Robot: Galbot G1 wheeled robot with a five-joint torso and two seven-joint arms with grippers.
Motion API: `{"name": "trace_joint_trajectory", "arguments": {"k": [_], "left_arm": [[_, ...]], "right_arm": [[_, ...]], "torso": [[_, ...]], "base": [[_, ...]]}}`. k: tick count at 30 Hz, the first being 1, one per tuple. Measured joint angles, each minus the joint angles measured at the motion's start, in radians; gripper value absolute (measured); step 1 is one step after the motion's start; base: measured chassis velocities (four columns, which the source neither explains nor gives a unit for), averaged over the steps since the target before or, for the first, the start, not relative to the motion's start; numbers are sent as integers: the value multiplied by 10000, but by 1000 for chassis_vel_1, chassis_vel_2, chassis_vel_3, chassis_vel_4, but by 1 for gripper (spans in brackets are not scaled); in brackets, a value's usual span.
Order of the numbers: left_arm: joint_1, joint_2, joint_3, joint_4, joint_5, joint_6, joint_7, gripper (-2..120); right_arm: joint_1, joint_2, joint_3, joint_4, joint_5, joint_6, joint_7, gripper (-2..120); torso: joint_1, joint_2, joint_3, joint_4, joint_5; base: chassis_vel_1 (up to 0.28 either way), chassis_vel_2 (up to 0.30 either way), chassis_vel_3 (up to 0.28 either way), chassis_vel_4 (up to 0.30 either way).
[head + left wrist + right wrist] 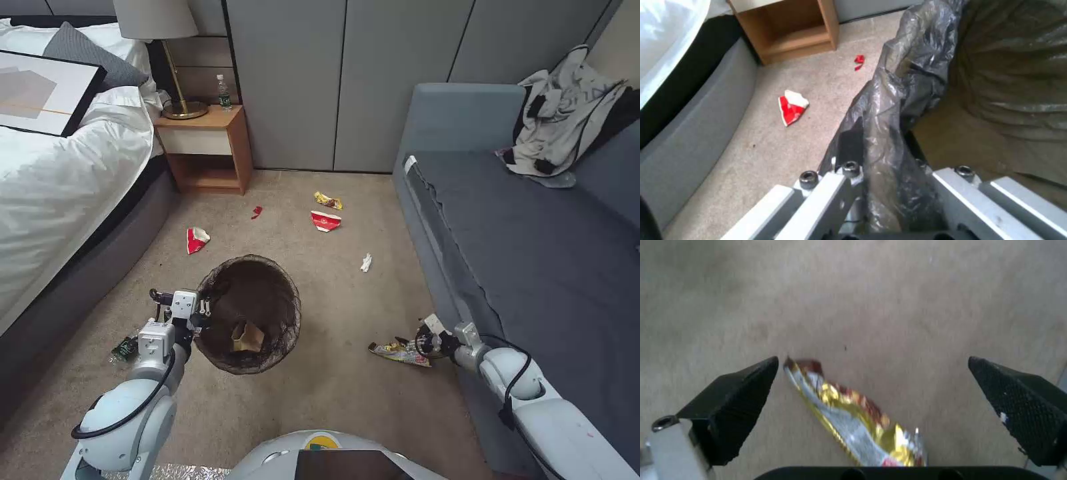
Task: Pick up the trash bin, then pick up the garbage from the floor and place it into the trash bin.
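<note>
The left gripper [203, 312] is clenched on the bag-lined rim of the trash bin [250, 313], which hangs over the beige carpet [300, 400] between the bed [60, 187] and the grey sofa [533, 247]; the left wrist view confirms it, with dark crinkled bag plastic [889, 110] pinched between the metal fingers [831, 193]. From the head view, a crumpled tan paper bag [247, 337] lies inside the bin. The right gripper [417, 347] sits low beside the sofa front, and the right wrist view shows its black fingers [738, 396] spread wide, with a silver-and-yellow snack wrapper [853, 416] between them on the carpet, ungrasped. Farther off lie two red-and-white cartons [325, 221] [196, 239], a yellow wrapper [328, 200], a red scrap [257, 212], a white paper wad [366, 263] and a green-labelled plastic bottle [125, 348] near the bed base. A wooden nightstand [210, 150] holds a lamp [167, 53] and a bottle [224, 92]; grey clothes [567, 113] lie on the sofa
</note>
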Motion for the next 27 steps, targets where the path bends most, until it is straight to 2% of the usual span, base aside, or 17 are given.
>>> {"name": "trace_joint_trajectory", "arguments": {"k": [14,21,27], "left_arm": [[-102,-172,267,182,164,-145,-130,3],[-157,-272,285,272,226,-171,-135,3],[-174,-300,232,337,229,-180,-134,3]], "right_arm": [[749,-150,-623,-933,71,-724,-92,100],[1603,-130,-1277,-1190,198,-1784,78,100],[2247,29,-1884,-1575,157,-2231,353,100]], "torso": [[0,0,0,0,0],[0,0,0,1,-4],[0,0,0,1,-3]], "base": [[0,0,0,0],[0,0,0,0],[0,0,0,0]]}}
